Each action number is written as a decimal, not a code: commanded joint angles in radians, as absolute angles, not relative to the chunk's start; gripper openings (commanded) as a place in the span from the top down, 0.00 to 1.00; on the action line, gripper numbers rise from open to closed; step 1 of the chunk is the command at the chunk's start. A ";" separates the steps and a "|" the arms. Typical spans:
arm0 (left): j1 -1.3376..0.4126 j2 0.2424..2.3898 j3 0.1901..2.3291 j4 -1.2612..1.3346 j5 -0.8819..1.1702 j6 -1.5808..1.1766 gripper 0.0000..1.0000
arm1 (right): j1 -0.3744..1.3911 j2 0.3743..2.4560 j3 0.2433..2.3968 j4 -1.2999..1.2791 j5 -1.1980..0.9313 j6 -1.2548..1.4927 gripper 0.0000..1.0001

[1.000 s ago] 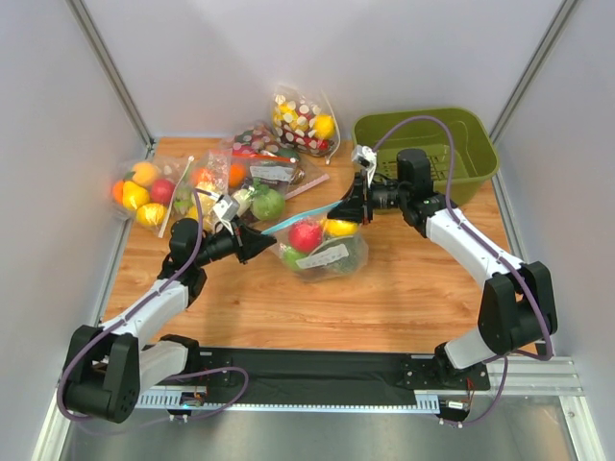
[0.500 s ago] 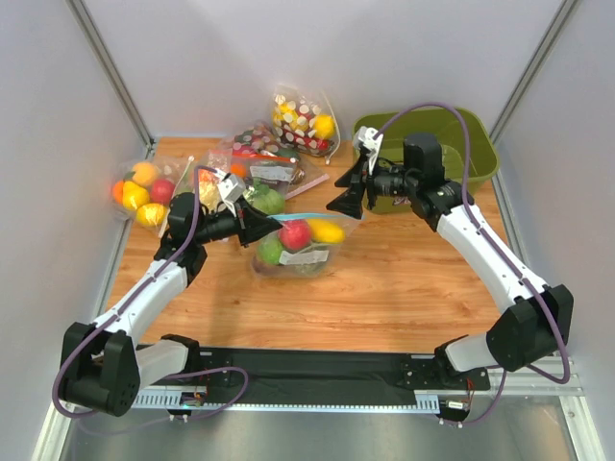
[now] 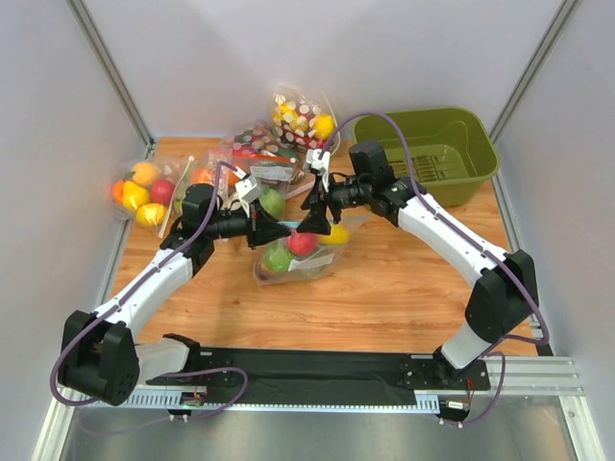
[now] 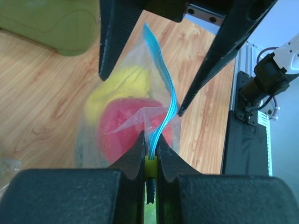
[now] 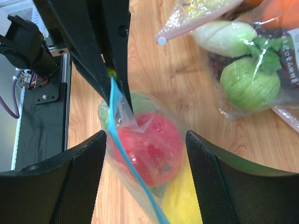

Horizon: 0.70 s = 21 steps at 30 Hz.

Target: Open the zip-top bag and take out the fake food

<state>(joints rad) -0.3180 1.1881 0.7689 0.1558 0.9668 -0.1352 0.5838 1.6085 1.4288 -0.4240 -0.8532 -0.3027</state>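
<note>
1 high overview, 2 close facing wrist views

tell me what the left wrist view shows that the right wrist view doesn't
Only the left wrist view shows the olive-green plastic bin and its own black fingers pinching the teal-blue zipper strip of the clear zip-top bag. Only the right wrist view shows the neighbouring clear bag of pale green toy vegetables and its own fingers spread wide apart. Both show the red toy ball and yellow toy lemon inside the bag on the wooden table.
</note>
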 commanded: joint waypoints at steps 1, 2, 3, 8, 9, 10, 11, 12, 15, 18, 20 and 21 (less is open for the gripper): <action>-0.334 1.192 0.816 0.120 0.982 -0.072 1.00 | 0.586 1.620 1.434 -0.422 -0.864 -0.341 0.30; -0.334 1.195 0.824 0.112 0.983 -0.074 1.00 | 0.586 1.629 1.445 -0.436 -0.877 -0.347 0.30; -0.334 1.200 0.825 0.112 0.986 -0.074 1.00 | 0.584 1.647 1.451 -0.446 -0.884 -0.350 0.30; -0.339 1.195 0.824 0.112 0.963 -0.069 1.00 | 0.588 1.667 1.468 -0.523 -0.925 -0.379 0.69; -0.337 1.192 0.824 0.113 0.957 -0.071 1.00 | 0.588 1.669 1.463 -0.532 -0.928 -0.388 0.76; -0.337 1.190 0.825 0.115 0.956 -0.074 0.99 | 0.588 1.669 1.462 -0.547 -0.930 -0.393 0.89; -0.339 1.192 0.819 0.126 0.948 -0.084 0.85 | 0.588 1.667 1.460 -0.555 -0.927 -0.396 0.97; -0.337 1.189 0.816 0.132 0.946 -0.089 0.77 | 0.589 1.669 1.454 -0.555 -0.919 -0.394 1.00; -0.337 1.183 0.789 0.155 0.931 -0.107 0.58 | 0.586 1.652 1.433 -0.516 -0.899 -0.373 1.00; -0.337 1.170 0.740 0.190 0.914 -0.124 0.54 | 0.588 1.625 1.404 -0.468 -0.897 -0.348 1.00; -0.337 1.160 0.707 0.210 0.908 -0.130 0.53 | 0.583 1.609 1.393 -0.448 -0.896 -0.341 1.00; -0.337 1.158 0.700 0.216 0.908 -0.132 0.53 | 0.581 1.606 1.391 -0.449 -0.896 -0.339 1.00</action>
